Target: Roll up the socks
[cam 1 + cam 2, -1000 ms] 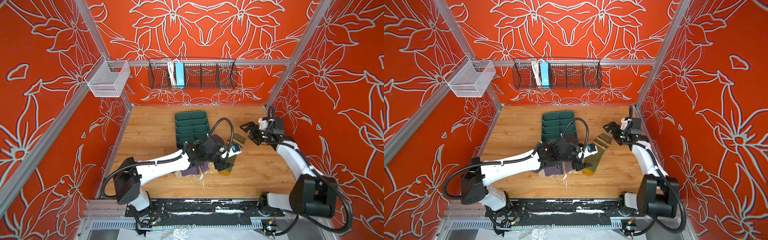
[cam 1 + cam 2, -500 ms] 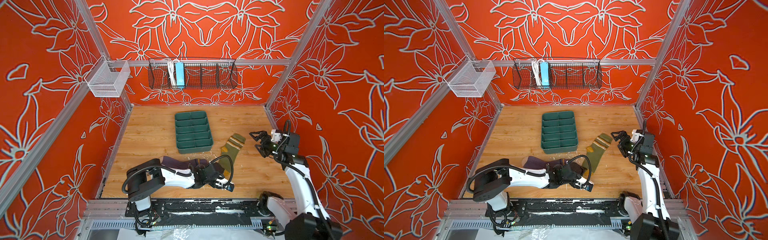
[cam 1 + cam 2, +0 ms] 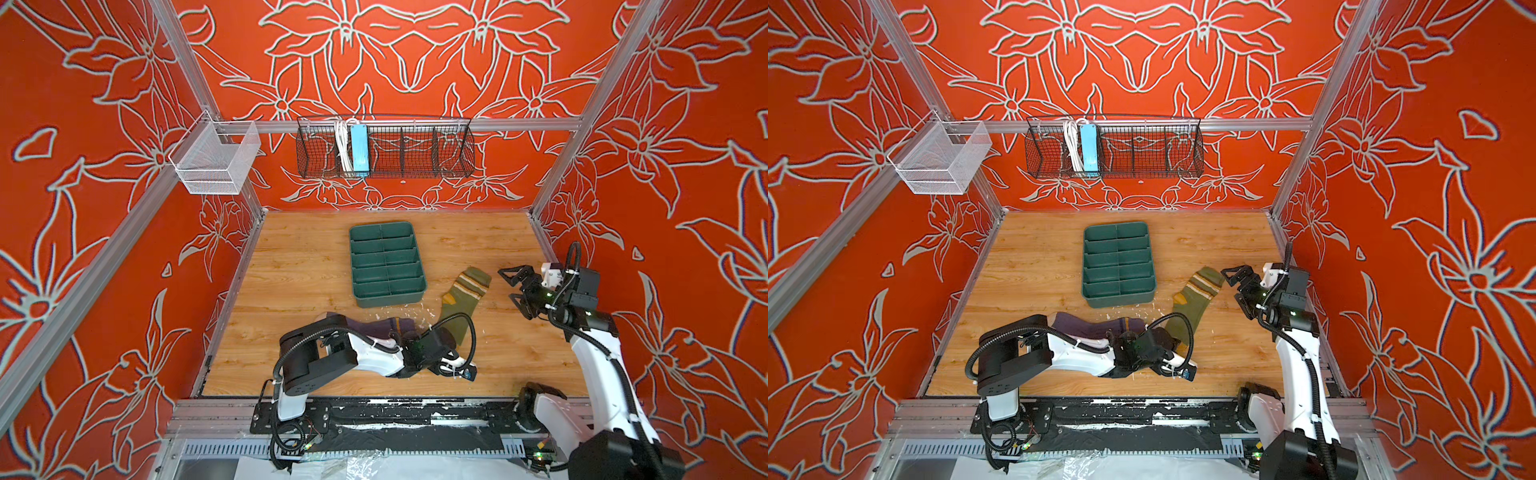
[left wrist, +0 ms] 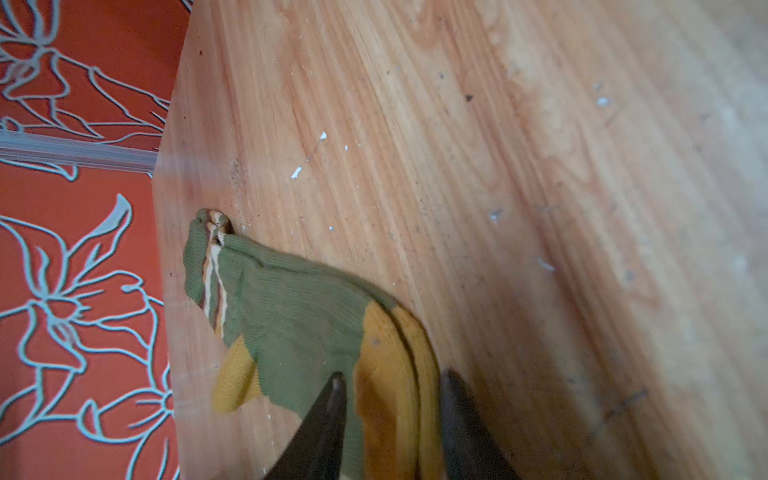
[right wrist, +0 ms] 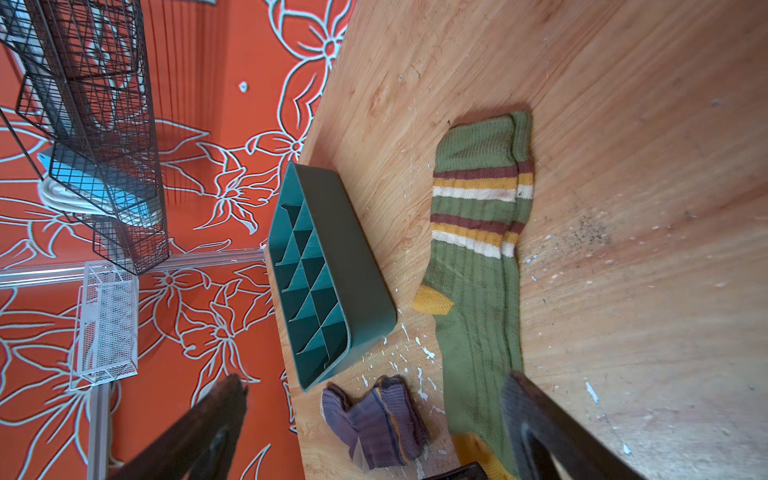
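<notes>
From the left wrist: left gripper (image 4: 390,386) astride the mustard toe of the olive-green ribbed fabric sock (image 4: 291,324), one dark finger (image 4: 328,415) on each side, gap narrow. Cannot tell whether pinching the fabric or just short of it. Probably set at the toe because a roll starts there and runs toward the striped cuff. Fingers cut off by the frame edge; far board blurred.

From the right wrist: looks along the same sock, lying flat and straight, presumably so it rolls evenly. Near its toe end, purple ribbed fabric sock (image 5: 378,419), bunched, close to the dark green divided plastic tray (image 5: 365,299). Toe end partly cut off by the frame.

In both top views: right gripper (image 3: 508,284) spread wide, holding nothing, at 3 o'clock of the cuff and apart from it. Likely kept clear, or ready to pin that end. Olive sock at 4 o'clock of the tray, purple at 6 o'clock, half hidden under the left arm (image 3: 374,357). Left fingertips hidden beneath the wrist. White flecks (image 3: 409,309) on the wooden tabletop (image 3: 299,266): too small to identify.
</notes>
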Controlling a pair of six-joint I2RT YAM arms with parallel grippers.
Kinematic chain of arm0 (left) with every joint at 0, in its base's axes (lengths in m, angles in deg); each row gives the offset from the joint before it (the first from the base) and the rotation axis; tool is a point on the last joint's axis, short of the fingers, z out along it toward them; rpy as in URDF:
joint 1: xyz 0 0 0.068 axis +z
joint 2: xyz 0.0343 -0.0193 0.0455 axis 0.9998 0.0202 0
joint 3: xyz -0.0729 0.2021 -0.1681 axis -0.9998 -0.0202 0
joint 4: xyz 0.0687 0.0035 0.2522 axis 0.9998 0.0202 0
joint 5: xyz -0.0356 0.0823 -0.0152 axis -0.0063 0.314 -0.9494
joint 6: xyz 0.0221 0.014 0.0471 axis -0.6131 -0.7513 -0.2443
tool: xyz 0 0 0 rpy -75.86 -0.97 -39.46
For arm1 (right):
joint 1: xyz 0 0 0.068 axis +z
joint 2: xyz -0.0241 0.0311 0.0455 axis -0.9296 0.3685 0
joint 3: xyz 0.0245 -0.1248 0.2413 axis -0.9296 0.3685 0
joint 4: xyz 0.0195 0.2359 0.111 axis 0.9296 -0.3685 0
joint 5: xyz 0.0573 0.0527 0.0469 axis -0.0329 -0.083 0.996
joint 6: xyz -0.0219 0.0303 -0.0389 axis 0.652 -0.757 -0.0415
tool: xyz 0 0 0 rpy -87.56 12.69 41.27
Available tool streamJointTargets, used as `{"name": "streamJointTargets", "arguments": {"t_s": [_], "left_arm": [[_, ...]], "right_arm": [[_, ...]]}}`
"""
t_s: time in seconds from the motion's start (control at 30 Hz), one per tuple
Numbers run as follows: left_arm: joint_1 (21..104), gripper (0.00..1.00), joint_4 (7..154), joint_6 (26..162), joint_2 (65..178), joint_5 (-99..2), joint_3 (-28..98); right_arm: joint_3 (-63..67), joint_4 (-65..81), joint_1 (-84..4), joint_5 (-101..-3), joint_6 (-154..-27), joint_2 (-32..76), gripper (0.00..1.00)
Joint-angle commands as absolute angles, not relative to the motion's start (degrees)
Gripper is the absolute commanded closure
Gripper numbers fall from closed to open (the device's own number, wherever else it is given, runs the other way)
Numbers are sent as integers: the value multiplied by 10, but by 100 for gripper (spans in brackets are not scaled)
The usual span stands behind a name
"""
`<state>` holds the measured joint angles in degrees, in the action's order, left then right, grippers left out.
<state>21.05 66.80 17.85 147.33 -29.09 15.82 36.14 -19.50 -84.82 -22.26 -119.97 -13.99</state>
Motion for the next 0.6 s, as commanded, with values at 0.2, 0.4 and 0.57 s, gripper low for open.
{"name": "streamJointTargets", "arguments": {"t_s": [0.2, 0.4, 0.57], "left_arm": [[218, 94, 761, 214, 1479, -294, 178], [217, 100, 834, 275, 1462, -317, 198], [215, 100, 875, 350, 1449, -345, 210]], "right_arm": [[329, -264, -851, -271, -1135, -168, 2], [378, -187, -839, -275, -1184, -133, 2], [357, -142, -736, -313, -1175, -2, 2]]}}
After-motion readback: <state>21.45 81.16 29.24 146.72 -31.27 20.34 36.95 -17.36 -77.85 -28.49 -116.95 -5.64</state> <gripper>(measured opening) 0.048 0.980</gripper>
